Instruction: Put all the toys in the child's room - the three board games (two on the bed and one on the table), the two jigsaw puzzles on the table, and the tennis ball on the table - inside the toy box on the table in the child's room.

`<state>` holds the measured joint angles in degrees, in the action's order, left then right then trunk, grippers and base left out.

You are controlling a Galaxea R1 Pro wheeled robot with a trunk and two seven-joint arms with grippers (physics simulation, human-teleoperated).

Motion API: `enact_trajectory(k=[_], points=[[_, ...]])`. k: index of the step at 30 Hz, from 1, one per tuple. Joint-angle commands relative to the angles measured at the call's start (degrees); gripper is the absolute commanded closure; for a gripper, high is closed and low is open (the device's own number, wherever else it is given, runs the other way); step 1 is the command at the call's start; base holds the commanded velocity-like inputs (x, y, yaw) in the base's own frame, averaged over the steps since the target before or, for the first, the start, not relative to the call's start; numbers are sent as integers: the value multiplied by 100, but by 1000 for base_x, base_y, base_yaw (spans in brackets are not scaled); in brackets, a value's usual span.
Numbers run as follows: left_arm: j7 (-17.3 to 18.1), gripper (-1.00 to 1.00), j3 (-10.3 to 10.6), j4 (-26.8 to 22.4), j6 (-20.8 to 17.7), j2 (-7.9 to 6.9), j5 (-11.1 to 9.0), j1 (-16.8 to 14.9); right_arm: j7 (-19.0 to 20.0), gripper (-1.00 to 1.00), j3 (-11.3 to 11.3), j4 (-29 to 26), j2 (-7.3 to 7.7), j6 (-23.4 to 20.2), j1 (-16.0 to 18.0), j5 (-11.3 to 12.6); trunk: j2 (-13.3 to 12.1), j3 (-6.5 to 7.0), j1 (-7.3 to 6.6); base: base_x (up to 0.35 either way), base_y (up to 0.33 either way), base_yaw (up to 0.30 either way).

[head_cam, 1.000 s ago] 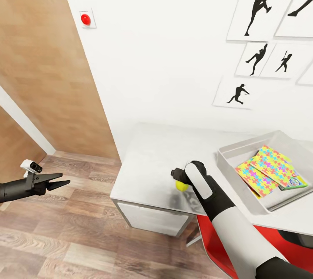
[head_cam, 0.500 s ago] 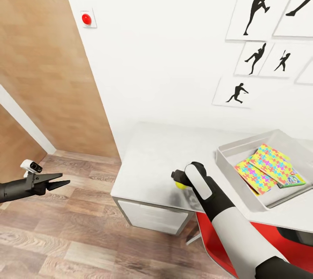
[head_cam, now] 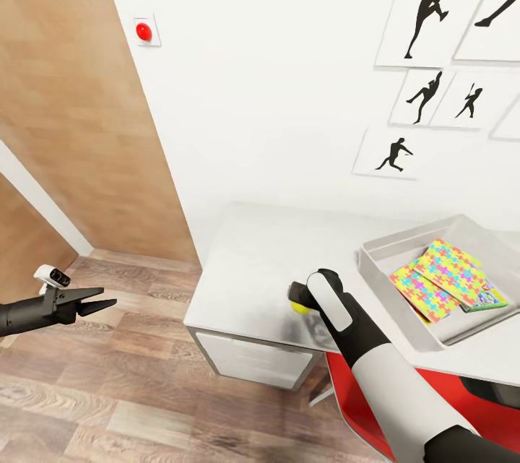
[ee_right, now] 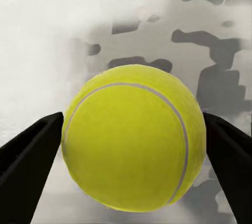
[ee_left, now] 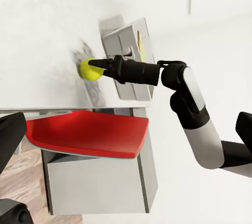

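A yellow tennis ball [head_cam: 301,307] sits between the fingers of my right gripper [head_cam: 297,301], low over the front left part of the grey table [head_cam: 245,268]. In the right wrist view the ball [ee_right: 134,137] has both black fingers [ee_right: 29,156] pressed against its sides. The left wrist view shows the same ball [ee_left: 89,69] pinched at the tip of my right gripper [ee_left: 94,66]. The grey toy box [head_cam: 381,288] stands on the table's right side and holds two colourful jigsaw puzzles [head_cam: 451,271] and a board game [head_cam: 488,298]. My left gripper [head_cam: 100,300] hangs open over the wooden floor.
A red chair [head_cam: 339,376] stands under the table's front edge, beside my right arm. A grey drawer unit [head_cam: 253,362] sits below the table's left end. A white wall with black silhouette pictures [head_cam: 426,8] lies behind. A wooden door [head_cam: 79,123] is at left.
My right gripper with the tennis ball has edged slightly to the right. The view shifted a little early on. My left arm has stayed still.
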<state>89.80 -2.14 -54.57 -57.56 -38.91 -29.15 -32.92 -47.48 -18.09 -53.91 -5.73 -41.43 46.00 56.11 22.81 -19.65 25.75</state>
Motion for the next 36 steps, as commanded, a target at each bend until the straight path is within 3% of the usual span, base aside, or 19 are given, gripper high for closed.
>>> enact_trajectory(k=[1, 22, 36], points=[[20, -100, 4, -1, -60, -3, -3, -3, -53, 100, -8, -6, 2, -14, 6, 40, 11, -10, 3, 0, 0, 0], [20, -100, 1, 16, -80, -5, -12, -3, -51, 100, -15, -16, 19, -6, 6, 41, 11, -8, 3, 0, 0, -1], [20, -100, -4, 16, -80, -12, -12, -3, -51, 100, -11, -97, 34, -6, -51, 40, 11, 103, 3, 0, 0, -104]])
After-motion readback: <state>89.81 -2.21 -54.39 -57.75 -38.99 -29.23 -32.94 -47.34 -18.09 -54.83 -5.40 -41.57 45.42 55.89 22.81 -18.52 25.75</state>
